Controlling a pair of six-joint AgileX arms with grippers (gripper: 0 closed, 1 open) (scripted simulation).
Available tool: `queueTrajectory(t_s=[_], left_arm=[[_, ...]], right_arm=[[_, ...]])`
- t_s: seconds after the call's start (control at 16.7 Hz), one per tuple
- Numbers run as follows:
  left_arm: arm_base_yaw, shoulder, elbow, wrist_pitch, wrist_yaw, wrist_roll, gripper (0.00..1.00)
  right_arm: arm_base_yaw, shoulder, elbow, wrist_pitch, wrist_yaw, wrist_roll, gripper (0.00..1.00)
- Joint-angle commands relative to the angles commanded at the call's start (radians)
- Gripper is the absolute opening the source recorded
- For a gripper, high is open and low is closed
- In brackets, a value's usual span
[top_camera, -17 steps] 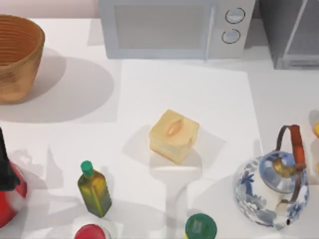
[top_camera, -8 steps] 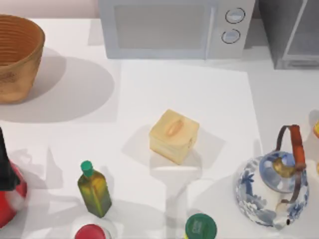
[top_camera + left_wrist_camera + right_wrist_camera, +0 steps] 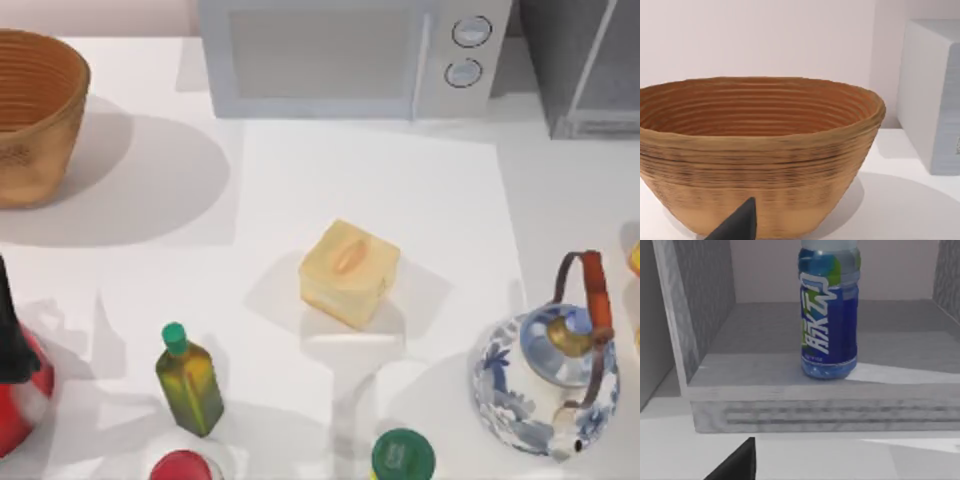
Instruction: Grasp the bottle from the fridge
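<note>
Blue-labelled bottle (image 3: pixel 829 315): upright on the fridge (image 3: pixel 790 390) floor, near the front lip, door open. Right gripper: facing it, well short; finger state cannot be told. Left arm: parked by basket (image 3: pixel 757 150). Risk: a low approach clips the lip, or a nudge topples the bottle.

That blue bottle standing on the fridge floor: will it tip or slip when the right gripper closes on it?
The bottle is tall over a narrow base and stands upright near the front edge of the fridge floor, so a sideways nudge could probably topple it. Its glossy label wrap looks smooth, perhaps slippery. It appears full of blue liquid, so likely fairly heavy for its size.
</note>
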Motion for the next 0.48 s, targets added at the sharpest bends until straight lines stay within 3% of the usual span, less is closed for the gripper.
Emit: queueTrajectory(t_s=[0.24,0.48], left_arm=[[0.000,0.000,0.000,0.000,0.000,0.000,1.00],[0.000,0.000,0.000,0.000,0.000,0.000,1.00]], right_arm=[[-0.058,0.179,0.030,0.187,-0.057,0.002,1.00],[-0.071,0.221,0.039,0.231,-0.070,0.002,1.00]])
